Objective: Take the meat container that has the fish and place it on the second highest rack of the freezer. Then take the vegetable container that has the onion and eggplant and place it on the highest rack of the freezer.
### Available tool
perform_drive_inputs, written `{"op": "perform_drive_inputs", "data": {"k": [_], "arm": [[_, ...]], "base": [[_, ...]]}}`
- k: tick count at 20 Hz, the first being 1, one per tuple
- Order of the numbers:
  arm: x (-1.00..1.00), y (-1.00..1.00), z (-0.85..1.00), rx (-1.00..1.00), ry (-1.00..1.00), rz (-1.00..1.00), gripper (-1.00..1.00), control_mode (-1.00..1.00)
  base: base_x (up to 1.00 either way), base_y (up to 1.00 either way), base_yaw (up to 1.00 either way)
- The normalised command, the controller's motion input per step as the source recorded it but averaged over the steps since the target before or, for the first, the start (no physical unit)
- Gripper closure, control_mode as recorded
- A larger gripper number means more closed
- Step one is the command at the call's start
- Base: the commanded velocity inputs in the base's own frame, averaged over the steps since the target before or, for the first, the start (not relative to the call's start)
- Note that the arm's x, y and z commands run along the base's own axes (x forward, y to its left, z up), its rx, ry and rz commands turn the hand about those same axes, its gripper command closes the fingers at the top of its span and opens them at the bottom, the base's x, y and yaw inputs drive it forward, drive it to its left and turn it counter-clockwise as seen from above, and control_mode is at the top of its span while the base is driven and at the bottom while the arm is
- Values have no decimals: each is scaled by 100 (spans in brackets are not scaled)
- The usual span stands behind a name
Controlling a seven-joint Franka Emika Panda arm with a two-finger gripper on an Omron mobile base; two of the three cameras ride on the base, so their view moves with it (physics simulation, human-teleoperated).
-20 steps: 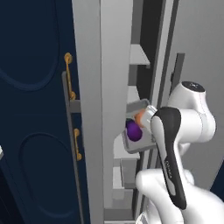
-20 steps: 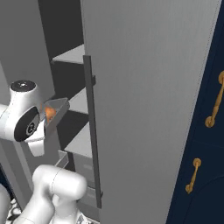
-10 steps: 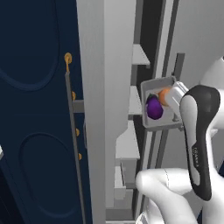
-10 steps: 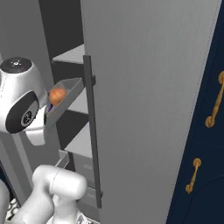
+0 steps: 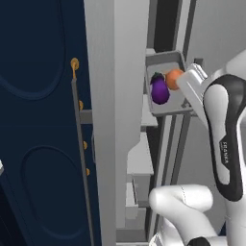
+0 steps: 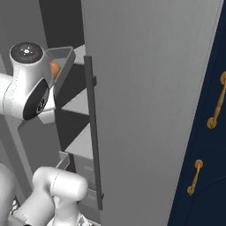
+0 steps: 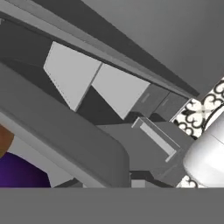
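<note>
The vegetable container [image 5: 166, 86] now hangs high in the freezer [image 6: 145, 88] opening, level with the topmost shelves. A second ago it sat much lower, near mid-height of the opening, so the arm has raised it steadily up the freezer's front. Inside it the eggplant [image 5: 159, 90] lies toward the freezer's interior, with the onion [image 5: 174, 78] just beside it on the arm's side; both have stayed in the tray through the lift.

The tool itself is hidden behind the wrist in the left base view, and the hand view gives the tray's rim [image 7: 65, 140] close below the camera, parts of the onion and eggplant, and the freezer's shelves, so I cannot tell how its fingers stand, though the tray rides with the arm.

In the right base view the tray's corner [image 6: 62, 59] peeks out beside the door's bar handle [image 6: 92, 128], about level with the highest rack [image 6: 79, 54]. Judging from this, the lifting is nearly finished and the next step is sliding the tray inward onto that rack.
</note>
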Motion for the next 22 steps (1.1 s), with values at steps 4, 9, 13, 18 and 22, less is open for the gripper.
{"op": "perform_drive_inputs", "data": {"k": [4,9,13,18,22], "arm": [[43,23,5,-10,-16,3,100,-100],[96,-17,8,-3,-8,-15,100,-100],[99,-11,16,6,8,-9,100,-100],[100,16,31,0,13,-12,100,-100],[100,9,23,0,11,-2,100,-100]], "base": [[0,0,0],[0,0,0],[0,0,0],[0,0,0],[0,0,0]]}}
